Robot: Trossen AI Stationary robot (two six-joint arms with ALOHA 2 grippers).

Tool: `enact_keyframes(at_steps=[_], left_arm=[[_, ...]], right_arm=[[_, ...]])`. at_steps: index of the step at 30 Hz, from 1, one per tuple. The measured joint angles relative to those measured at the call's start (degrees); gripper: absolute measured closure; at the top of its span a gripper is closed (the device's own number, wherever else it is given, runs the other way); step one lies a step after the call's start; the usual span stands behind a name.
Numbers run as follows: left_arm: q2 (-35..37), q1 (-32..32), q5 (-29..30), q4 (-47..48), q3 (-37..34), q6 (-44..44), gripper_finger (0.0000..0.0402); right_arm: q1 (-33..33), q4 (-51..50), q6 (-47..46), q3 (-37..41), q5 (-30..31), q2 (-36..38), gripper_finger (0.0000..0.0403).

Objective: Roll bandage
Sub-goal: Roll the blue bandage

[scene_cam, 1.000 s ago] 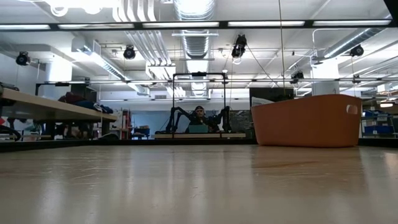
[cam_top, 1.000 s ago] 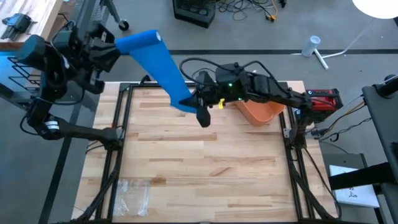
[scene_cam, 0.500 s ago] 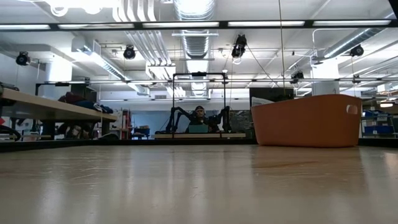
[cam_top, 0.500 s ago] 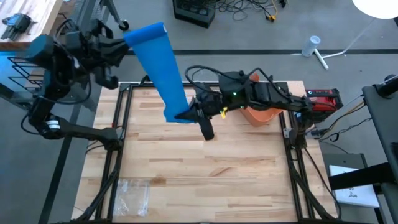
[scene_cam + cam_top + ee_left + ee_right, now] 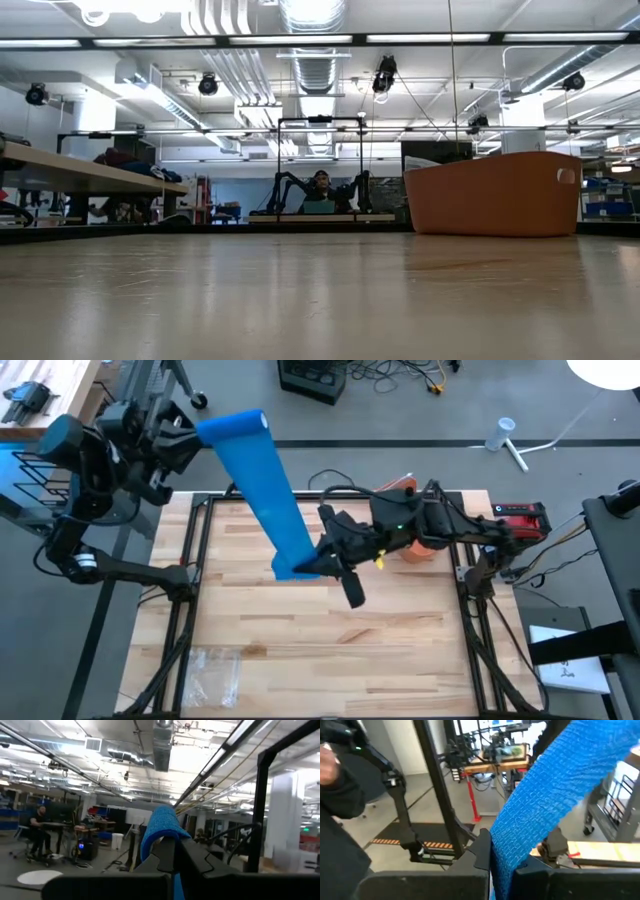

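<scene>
Blue bandage point(image 5: 265, 490) stretched diagonally from upper left to centre frame above the table point(image 5: 330, 650), left gripper point(image 5: 190, 445) jaws clamped on its upper end, right gripper point(image 5: 315, 565) jaws clamped on its lower end, orange bin point(image 5: 425, 550) right of centre.

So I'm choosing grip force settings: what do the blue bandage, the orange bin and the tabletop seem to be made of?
Bandage: looks like soft woven or crepe fabric, matte, with a fine grid texture, stretched between both grippers. Orange bin: probably moulded plastic, smooth with a slight sheen. Tabletop: light wood, jointed planks showing grain, apparently sealed, since it reflects light.
</scene>
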State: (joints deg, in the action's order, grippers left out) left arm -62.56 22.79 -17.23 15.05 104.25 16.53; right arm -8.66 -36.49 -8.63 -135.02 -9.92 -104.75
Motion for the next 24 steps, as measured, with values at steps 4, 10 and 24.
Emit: enact_keyframes(at_steps=[4,10,24], left_arm=[[0.5,0.0,1.4,0.2,0.0,3.5,0.0401],[1.7,0.0,13.0,8.0,0.0,-3.8,0.0401],[1.5,0.0,15.6,18.8,0.0,-15.2,0.0401]], right_arm=[[-0.2,0.1,1.6,0.0,-2.6,-0.3,0.0403],[-0.8,5.6,-0.1,0.0,-4.0,-0.3,0.0403],[-1.0,20.2,-3.2,0.0,-5.5,0.4,0.0403]])
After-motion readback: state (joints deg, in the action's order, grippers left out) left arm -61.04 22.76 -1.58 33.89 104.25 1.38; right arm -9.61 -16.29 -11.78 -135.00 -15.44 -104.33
